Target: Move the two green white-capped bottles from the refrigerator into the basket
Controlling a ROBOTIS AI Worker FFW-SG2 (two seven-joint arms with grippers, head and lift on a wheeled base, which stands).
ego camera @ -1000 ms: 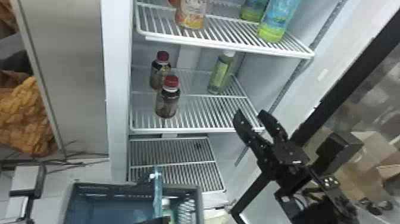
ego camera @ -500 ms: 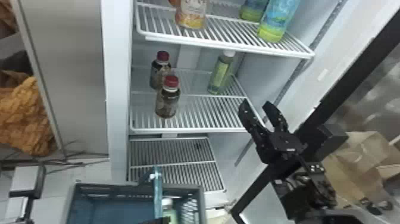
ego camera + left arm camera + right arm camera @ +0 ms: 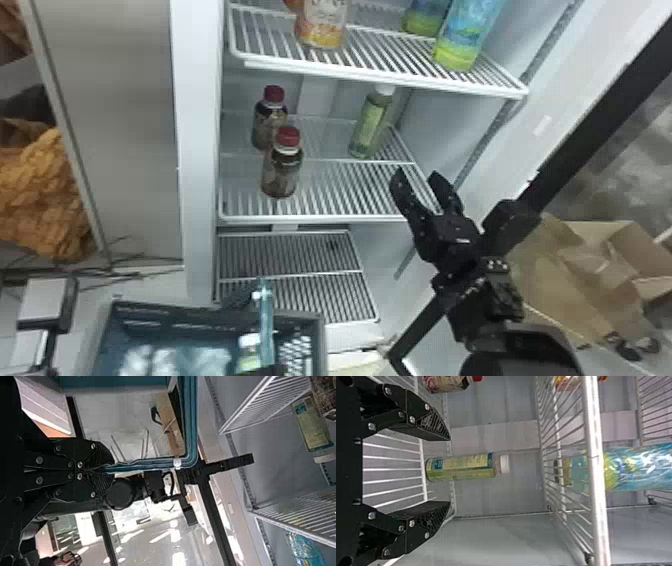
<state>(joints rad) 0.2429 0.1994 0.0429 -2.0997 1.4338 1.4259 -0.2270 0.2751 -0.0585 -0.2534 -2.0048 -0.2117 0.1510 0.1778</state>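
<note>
One white-capped bottle (image 3: 250, 352) sits in the basket (image 3: 165, 311) at seven o'clock in the head view, judged the first of two delivered; the other green bottle (image 3: 369, 125) stands on the middle refrigerator shelf (image 3: 310, 219) at one o'clock. The left hand (image 3: 111, 467) is clamped on the basket's blue handle (image 3: 150, 463); the right hand (image 3: 417, 175), at three o'clock, is empty, fingers apart. Outstanding, by assessment: grasp, withdrawal and placement of the shelf bottle, roughly half the task.

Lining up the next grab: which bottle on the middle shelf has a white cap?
The green bottle on the right; the two dark bottles have red caps.
</note>
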